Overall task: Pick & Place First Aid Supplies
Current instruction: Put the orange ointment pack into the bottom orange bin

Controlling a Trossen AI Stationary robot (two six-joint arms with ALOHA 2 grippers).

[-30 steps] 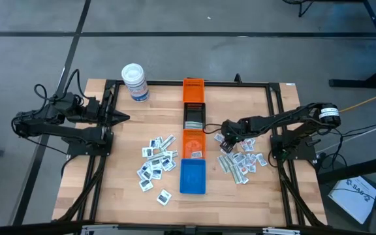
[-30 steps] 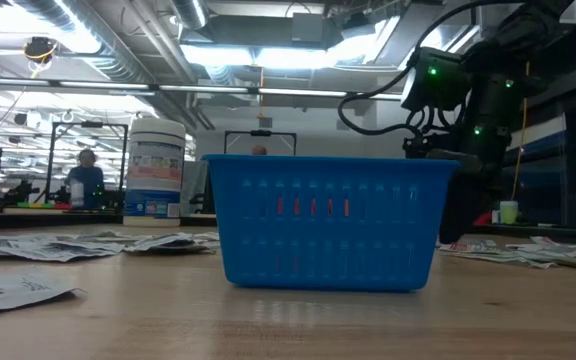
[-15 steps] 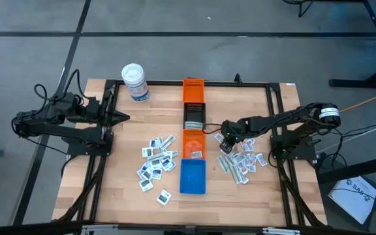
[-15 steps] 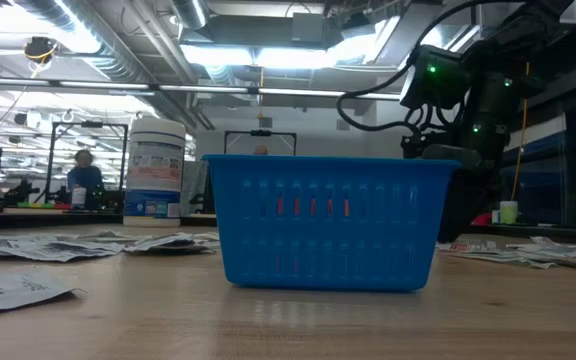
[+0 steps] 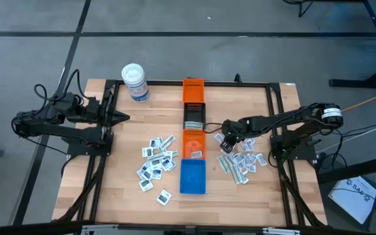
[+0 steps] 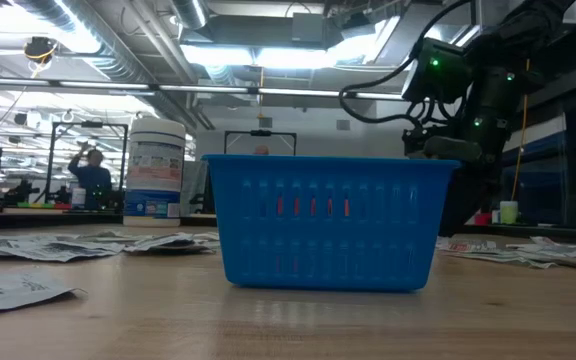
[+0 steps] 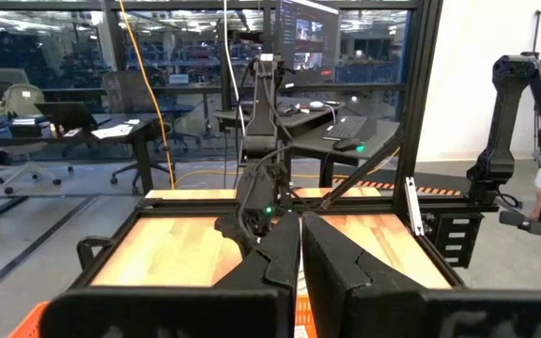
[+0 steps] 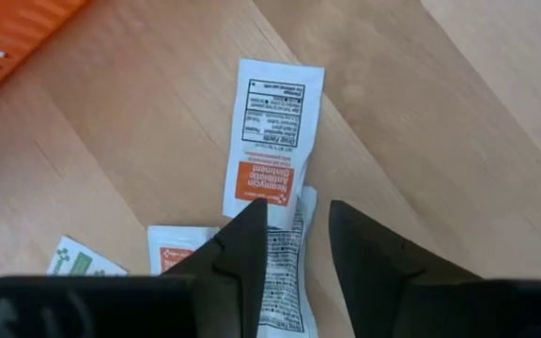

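The right hand [image 8: 294,225], fingers narrowly parted and holding nothing, hovers over a white packet [image 8: 272,141] lying flat on the table [image 8: 458,122] beside the orange bin [image 8: 7,33]. Thin, light and slippery-looking, it likely needs pinching at an edge. The left hand [image 7: 301,246] waits shut at the table's side.

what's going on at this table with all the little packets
The right gripper is down over the packets on its side of the table, fingers apart around a white packet with an orange band; nothing looks lifted. The left gripper waits shut at its own edge, away from the other packets. A row of bins runs down the middle, with a white tub at the far corner.
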